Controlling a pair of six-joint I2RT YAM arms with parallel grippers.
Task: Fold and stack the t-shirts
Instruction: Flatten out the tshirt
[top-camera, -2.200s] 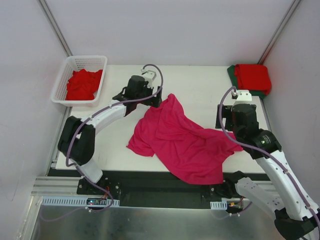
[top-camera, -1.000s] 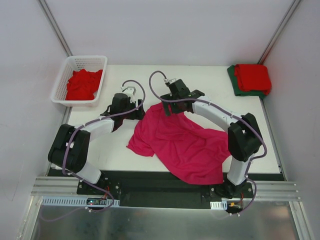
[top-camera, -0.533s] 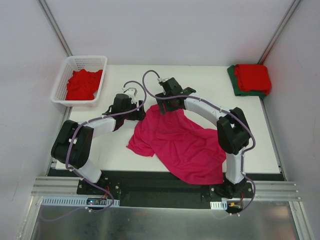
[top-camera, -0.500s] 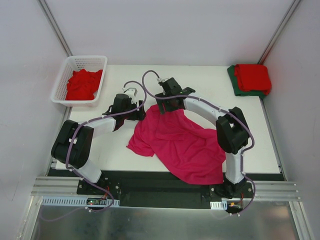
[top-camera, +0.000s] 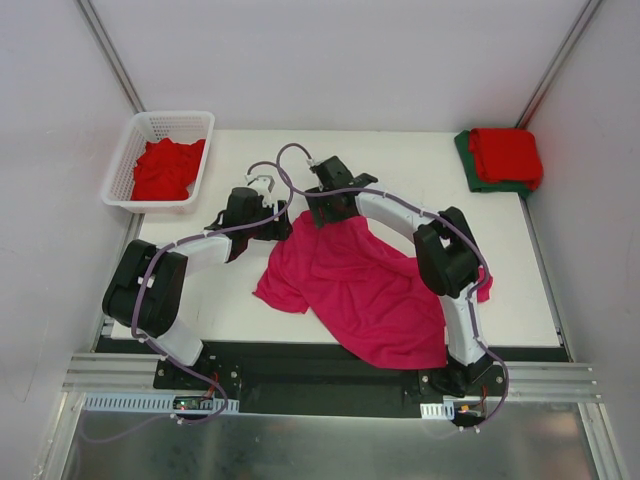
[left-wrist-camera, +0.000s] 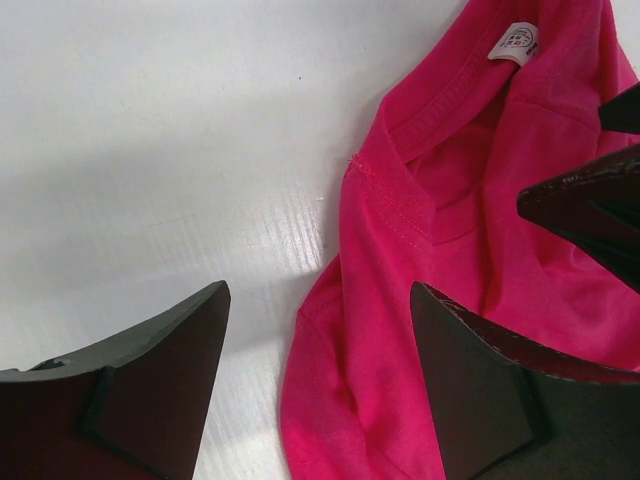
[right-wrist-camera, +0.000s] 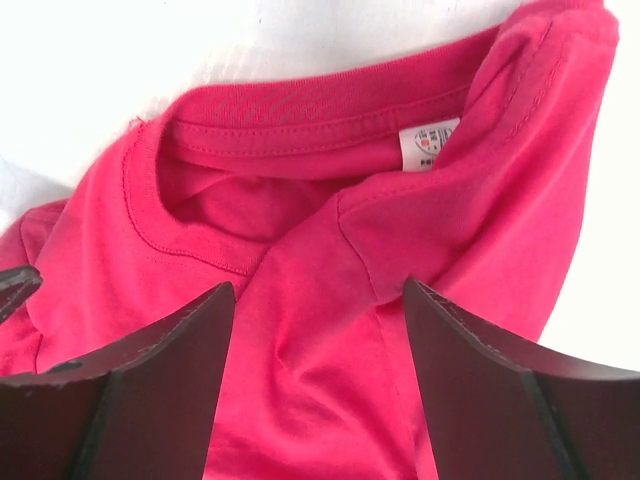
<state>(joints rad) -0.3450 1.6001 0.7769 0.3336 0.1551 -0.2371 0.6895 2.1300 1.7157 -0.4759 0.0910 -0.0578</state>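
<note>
A crumpled magenta-pink cloth t-shirt lies on the white table, its small white neck label showing, between spread black jaws.

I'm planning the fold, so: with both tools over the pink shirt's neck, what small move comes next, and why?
Probably lower the right tool and close it on the collar of the magenta-pink t-shirt. Its jaws stand open astride the cloth near the neck label, gripping nothing, and the shirt lies crumpled, unfolded. The left tool, also open, hovers at the shirt's edge.
</note>
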